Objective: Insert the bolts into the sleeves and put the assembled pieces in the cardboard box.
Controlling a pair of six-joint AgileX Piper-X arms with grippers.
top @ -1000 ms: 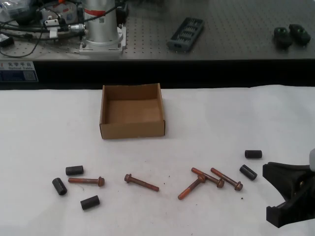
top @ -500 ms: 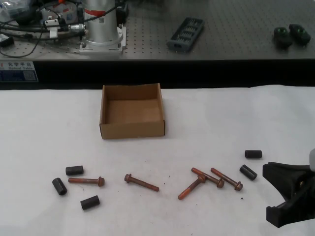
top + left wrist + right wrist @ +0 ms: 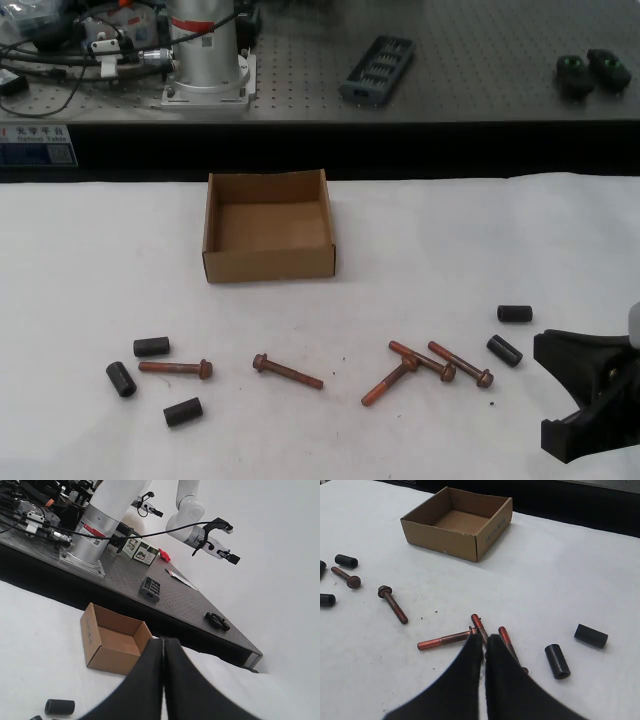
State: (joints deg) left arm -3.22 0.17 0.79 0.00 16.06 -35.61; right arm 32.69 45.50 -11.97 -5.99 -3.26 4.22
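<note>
Cardboard box (image 3: 268,262), top open, stands toward the far edge of the surface (image 3: 120,260). A band of bare surface separates it from the parts. Along the near edge, sleeves (image 3: 152,347) and bolts (image 3: 287,371) lie scattered, with three bolts crossed right of centre.

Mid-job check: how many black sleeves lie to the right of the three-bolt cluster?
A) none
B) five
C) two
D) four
C: one sleeve and a second sleeve lie right of the three clustered bolts, apart from them.
</note>
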